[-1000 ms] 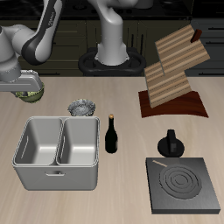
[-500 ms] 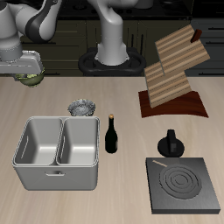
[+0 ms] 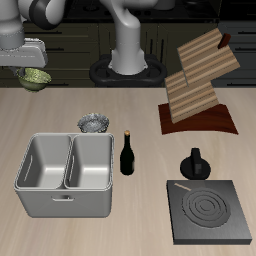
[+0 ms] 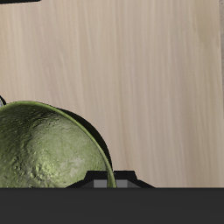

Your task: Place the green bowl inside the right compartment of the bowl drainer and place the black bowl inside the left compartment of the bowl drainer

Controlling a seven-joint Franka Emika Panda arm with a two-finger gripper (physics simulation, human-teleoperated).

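Note:
The green bowl [image 3: 34,78] hangs in the air well above the table, behind the bowl drainer [image 3: 66,176], with my gripper [image 3: 36,66] shut on its rim. In the wrist view the green bowl [image 4: 39,149] fills much of the frame over bare wood. The black bowl [image 3: 94,123] rests on the table just behind the drainer's back wall. Both wells of the grey drainer hold nothing.
A dark bottle [image 3: 128,154] stands close beside the drainer. A black stove plate [image 3: 210,212] and a small black moka pot [image 3: 194,164] sit near the front. A wooden rack [image 3: 200,80] stands farther back.
My gripper has risen with the green bowl, lifting it from just above the table to well above it. Nothing else has moved.

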